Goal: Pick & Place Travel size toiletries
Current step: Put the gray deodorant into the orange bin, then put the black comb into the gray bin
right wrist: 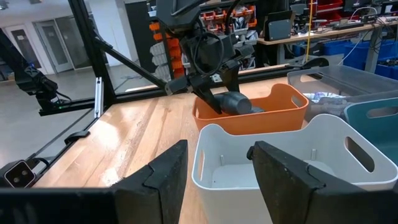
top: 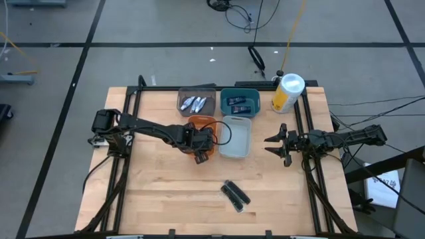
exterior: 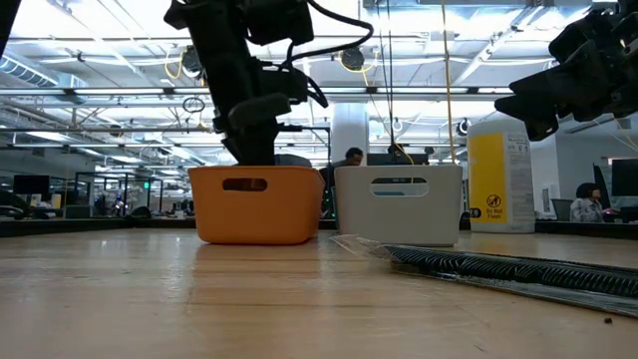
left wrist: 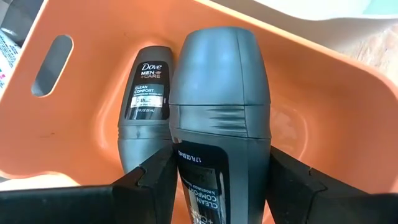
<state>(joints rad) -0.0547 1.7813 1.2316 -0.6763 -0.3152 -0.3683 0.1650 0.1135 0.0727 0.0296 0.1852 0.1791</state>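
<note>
**Orange bin takes the grey ovals**

Orange plastic walls ring two dark grey ovals: one oval lies on the floor of the orange bin, the second oval is clamped between the fingers of the left claw just above it. Three silvery tubes sit in the grey bin, two dark blue tubes in the teal bin. Two black bars lie on the tabletop. The white bin shows nothing inside. The right claw hovers beside it, fingers parted, holding nothing.
</note>
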